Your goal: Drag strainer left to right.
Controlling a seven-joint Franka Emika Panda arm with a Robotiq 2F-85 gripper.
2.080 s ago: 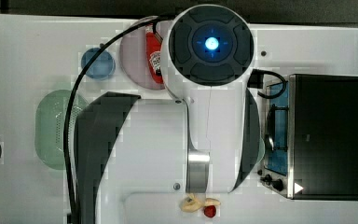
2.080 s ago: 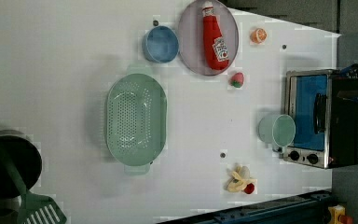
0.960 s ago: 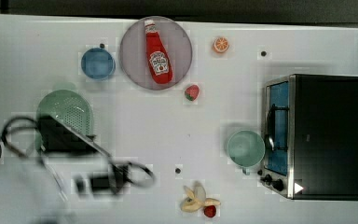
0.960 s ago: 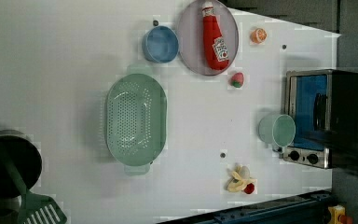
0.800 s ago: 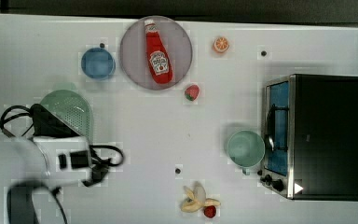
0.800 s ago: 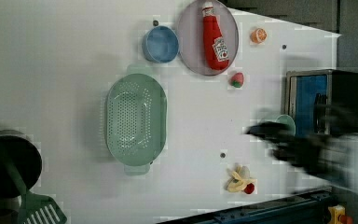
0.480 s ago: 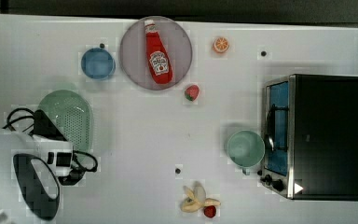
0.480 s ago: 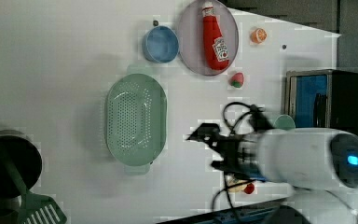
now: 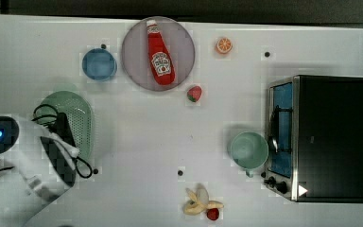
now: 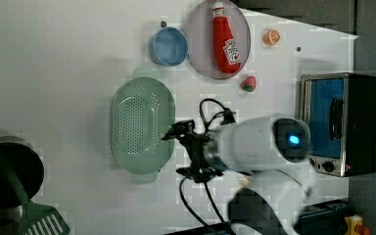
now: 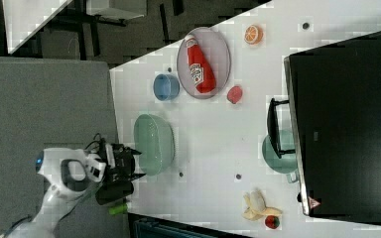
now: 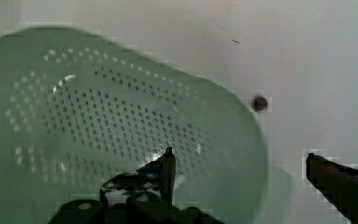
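Observation:
The strainer [image 10: 141, 122] is a large pale green oval colander lying on the white table [image 10: 54, 63], on the left view's left half. My gripper [image 10: 176, 152] hangs open at its lower right rim in the left view. In the wrist view, one finger [image 12: 168, 164] is over the perforated bowl of the strainer [image 12: 98, 126] and the other finger [image 12: 328, 175] is outside the rim over the table. Nothing is held. The strainer [image 9: 81, 118] is partly covered by my arm in the top view. The right view has the gripper [image 11: 140, 162] at the edge of the strainer [image 11: 156, 141].
A blue bowl [image 9: 99, 64] and a plate [image 9: 137, 61] with a ketchup bottle [image 9: 159, 53] lie beyond the strainer. A strawberry [image 9: 194, 93], an orange [image 9: 224, 45], a mint cup [image 9: 248, 150], a toaster oven [image 9: 321, 137] and a banana [image 9: 199, 201] occupy the top view's right.
My arm has swung from the oven side across the table to the strainer's rim. The strainer has not moved. The gripper stays open.

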